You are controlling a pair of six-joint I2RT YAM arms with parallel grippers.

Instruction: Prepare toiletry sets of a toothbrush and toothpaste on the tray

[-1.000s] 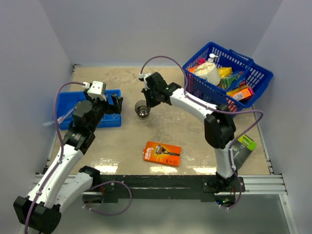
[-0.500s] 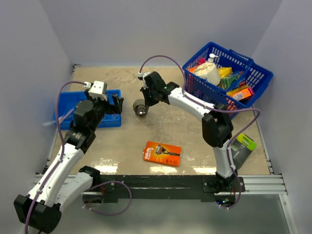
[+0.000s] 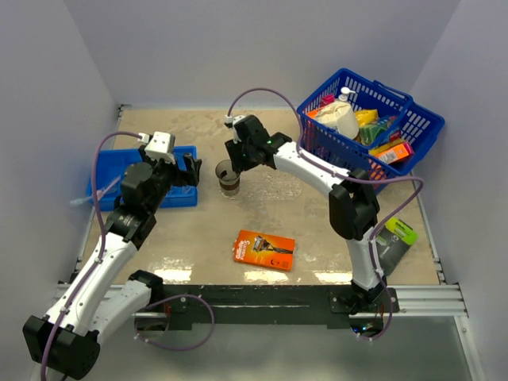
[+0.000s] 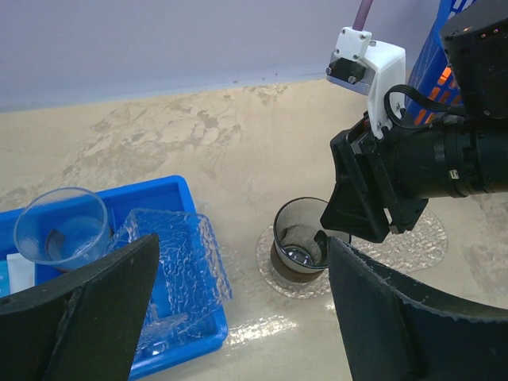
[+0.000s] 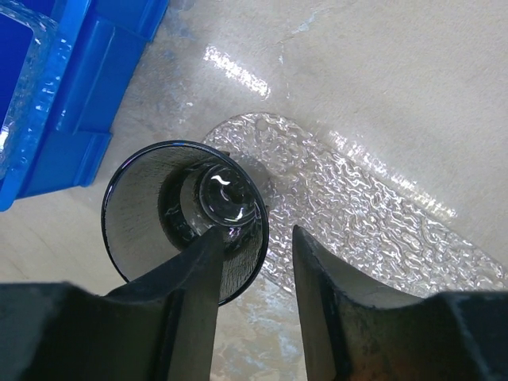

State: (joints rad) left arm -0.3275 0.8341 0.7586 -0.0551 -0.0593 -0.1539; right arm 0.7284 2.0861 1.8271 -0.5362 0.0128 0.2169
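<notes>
A brownish translucent cup [image 3: 228, 178] stands upright on the clear textured tray [image 5: 357, 214], at the tray's left end. My right gripper [image 5: 258, 234] is open and straddles the cup's [image 5: 182, 214] near rim: one finger sits inside against the wall, the other stands apart outside over the tray. My left gripper [image 4: 242, 240] hangs wide open with nothing between its fingers, above the gap between the blue bin and the cup [image 4: 305, 246]. No toothbrush or toothpaste can be made out; both are out of view.
The blue compartment bin [image 3: 178, 197] at left holds a clear cup [image 4: 62, 230] and a crinkled clear insert [image 4: 171, 254]. A blue wire basket [image 3: 413, 119] of goods stands at back right. An orange razor pack [image 3: 263, 248] lies front centre and a green-black pack [image 3: 397, 236] at right.
The brownish cup was tipped with its mouth facing up at the camera and now stands upright on the tray. My right gripper's jaws have parted from it. The left arm has not moved.
</notes>
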